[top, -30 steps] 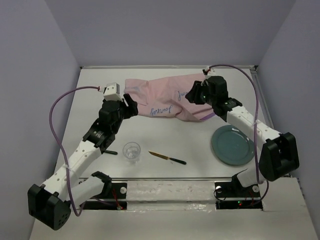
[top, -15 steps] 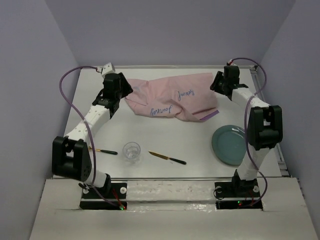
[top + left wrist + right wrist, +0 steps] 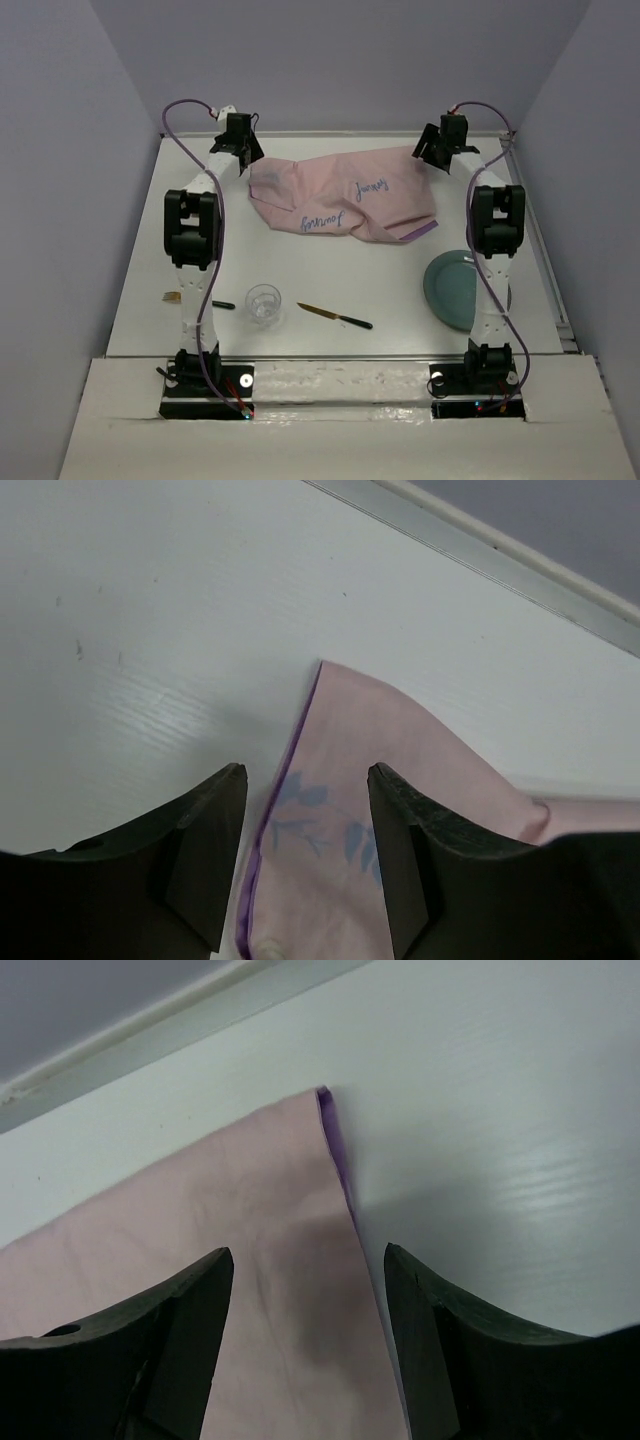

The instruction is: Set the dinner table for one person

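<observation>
Black fingers of your left gripper [image 3: 305, 770] stand apart, straddling the far-left corner of the pink cloth [image 3: 390, 730] without pinching it. Your right gripper [image 3: 307, 1252] is spread the same way over the far-right corner, purple hem [image 3: 338, 1150] showing in the gap. The cloth lies rumpled along the far edge of the dinner table [image 3: 330, 270], which spreads white and bare around it.

Watch the bite. If a jaw closes on the hem alone, or on one layer of a fold, that corner will likely slip and the cloth will skew as you pull. Drawing it toward the near edge could also sweep it into the glass [image 3: 264, 303] and knife [image 3: 334, 316] by the near edge, or onto the plate [image 3: 450, 290] at the near-right.

Blue script [image 3: 372, 187] runs across the cloth in two places, one of them reading 'Journey'. A blue leaf print [image 3: 300, 810] marks the left corner.
</observation>
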`<state>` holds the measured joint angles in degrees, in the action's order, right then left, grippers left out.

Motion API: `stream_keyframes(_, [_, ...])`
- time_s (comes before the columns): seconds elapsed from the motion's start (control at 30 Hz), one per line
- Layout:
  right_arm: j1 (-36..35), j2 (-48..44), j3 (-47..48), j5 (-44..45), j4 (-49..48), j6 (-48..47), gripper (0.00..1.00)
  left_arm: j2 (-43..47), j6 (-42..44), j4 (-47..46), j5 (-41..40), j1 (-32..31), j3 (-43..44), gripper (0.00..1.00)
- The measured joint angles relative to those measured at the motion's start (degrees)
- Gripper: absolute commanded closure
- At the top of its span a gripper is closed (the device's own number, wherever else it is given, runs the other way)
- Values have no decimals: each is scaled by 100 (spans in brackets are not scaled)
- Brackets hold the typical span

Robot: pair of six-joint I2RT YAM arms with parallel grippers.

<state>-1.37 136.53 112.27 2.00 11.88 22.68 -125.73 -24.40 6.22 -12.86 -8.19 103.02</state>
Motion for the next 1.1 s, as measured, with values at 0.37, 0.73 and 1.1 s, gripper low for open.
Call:
stream_keyframes(0.37, [179,1499,2184,-409,455,284,35,-2367,210,1561,247,232,3421,32])
stream_keyframes(0.73, [243,1729,2409,-1128,284,761,43,-2940,258,2006,531,278,4446,33])
stream_keyframes(1.1, [249,1869,2376,-1547,-122,1147,62,-3097,291,2109,903,278,4487,45])
